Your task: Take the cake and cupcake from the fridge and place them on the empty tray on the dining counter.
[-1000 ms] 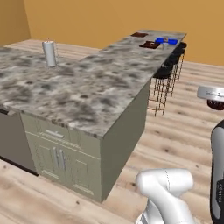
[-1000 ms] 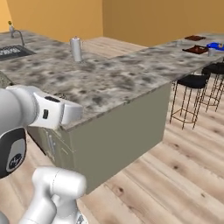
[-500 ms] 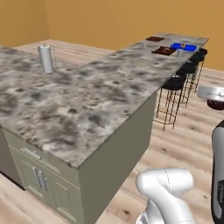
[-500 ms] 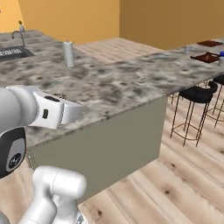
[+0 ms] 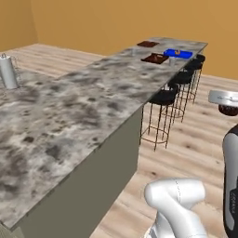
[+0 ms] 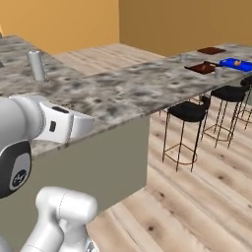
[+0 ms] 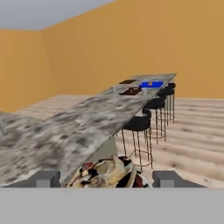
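The small round cupcake with a dark-brown base and a cream top with dark and red patches sits between the two dark fingers [image 7: 46, 178]. They stand wide and look clamped on its sides. From the left base view it shows as a dark lump under the hand, off the long edge of the worktop and over the wooden floor.

**Destination.** The flat dark reddish-brown rectangular tray [image 5: 155, 58] lies at the far end of the grey speckled stone worktop [image 5: 93, 107], near the edge on the stool side. You are well apart from it.

**Risks, as judged from here:**
- The grip is wide and sits on a soft cupcake. A sharp turn or stop of the base could let the cupcake slip or tilt.
- The row of black wire-legged stools [image 5: 162, 97] stands along the edge you must approach. A close line could foul the base or arm on them.
- A second dark reddish-brown tray [image 5: 148, 44] lies further back, and a blue tray-like thing [image 5: 178, 53] sits just beside the target. Setting down on either would be an error.

**Containers.**
- The blue one carries a small orange item.
- What lies on the two brown trays is too small to tell.
- A grey metal canister [image 5: 8, 72] stands upright at the near end of the worktop, well clear of your route.
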### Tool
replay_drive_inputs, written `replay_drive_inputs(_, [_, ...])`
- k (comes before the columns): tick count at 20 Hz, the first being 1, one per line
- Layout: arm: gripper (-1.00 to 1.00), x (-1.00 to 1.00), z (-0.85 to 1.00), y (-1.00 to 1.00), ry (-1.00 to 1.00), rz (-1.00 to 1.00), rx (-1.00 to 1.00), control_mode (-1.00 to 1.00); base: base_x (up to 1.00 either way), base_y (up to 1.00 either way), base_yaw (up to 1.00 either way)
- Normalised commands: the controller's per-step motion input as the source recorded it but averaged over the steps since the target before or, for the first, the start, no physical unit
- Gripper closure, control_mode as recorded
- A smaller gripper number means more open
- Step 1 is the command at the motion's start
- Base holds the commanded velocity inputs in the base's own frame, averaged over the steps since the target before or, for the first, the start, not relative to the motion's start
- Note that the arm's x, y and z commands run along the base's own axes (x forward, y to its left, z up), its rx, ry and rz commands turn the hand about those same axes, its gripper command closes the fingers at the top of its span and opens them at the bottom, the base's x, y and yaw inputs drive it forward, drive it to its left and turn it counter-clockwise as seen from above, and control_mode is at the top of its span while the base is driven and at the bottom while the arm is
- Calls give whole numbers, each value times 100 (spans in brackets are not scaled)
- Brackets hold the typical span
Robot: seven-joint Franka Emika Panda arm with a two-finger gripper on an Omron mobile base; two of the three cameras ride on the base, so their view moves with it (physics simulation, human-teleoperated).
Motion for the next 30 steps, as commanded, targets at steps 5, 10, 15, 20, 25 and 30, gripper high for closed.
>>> replay_drive_inputs(5, [100,0,0,0,0,0,0,100,42,-100,-2])
replay_drive_inputs(10, [100,0,0,0,0,0,0,100,94,-100,0])
replay_drive_inputs(15, [100,0,0,0,0,0,0,100,100,-100,0])
replay_drive_inputs(20, [100,0,0,0,0,0,0,100,100,-100,0])
replay_drive_inputs(25, [100,0,0,0,0,0,0,100,100,-100,0])
replay_drive_inputs(30, [100,0,0,0,0,0,0,100,100,-100,0])
